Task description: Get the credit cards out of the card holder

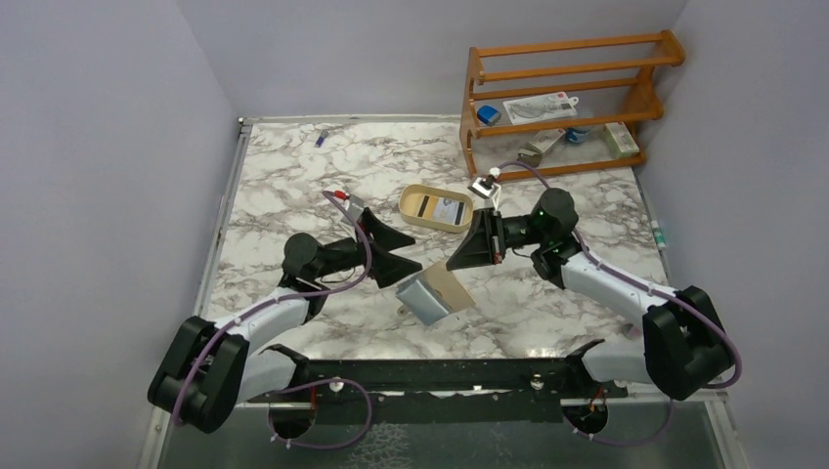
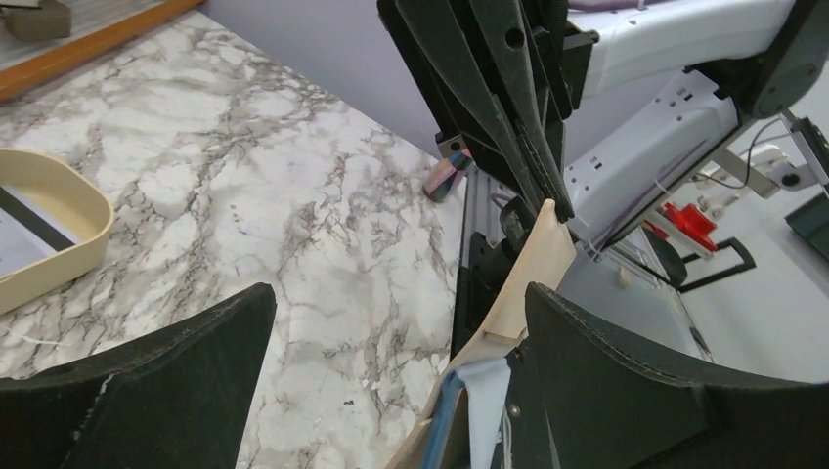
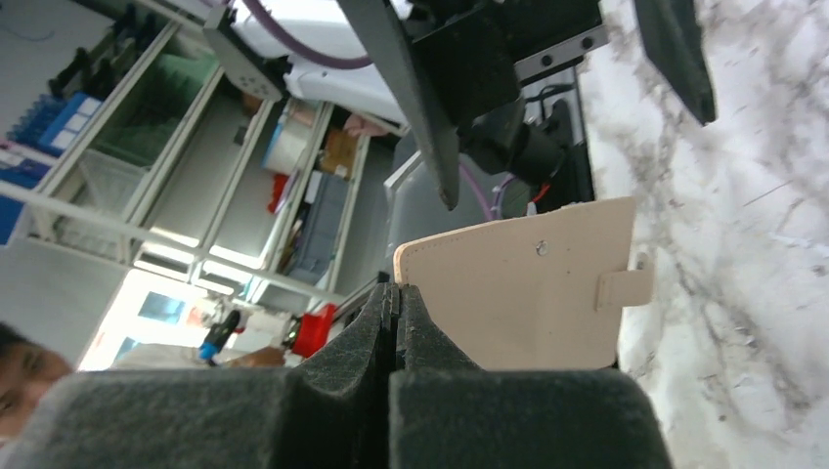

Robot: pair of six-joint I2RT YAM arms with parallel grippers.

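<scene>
Pinched near the middle of the table (image 1: 293, 176) by the right claw (image 3: 396, 293), clamped shut on the upper corner of the card holder (image 3: 518, 293), flap lifted so the pocket gapes. Flanked at 9 o'clock by the left claw (image 2: 396, 322), spread wide, probably to draw out the pale blue credit cards (image 2: 481, 391) peeking from inside. Laid long-axis roughly 8 to 2 o'clock from overhead, opening turned toward 9.

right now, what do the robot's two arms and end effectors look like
The left arm and right arm have pale grey shells with black joints and bulky black shoulder housings. A purple cable loops along each. The left end effector and right end effector have black wedge-shaped fingers. A small green light glows near the right wrist.
</scene>
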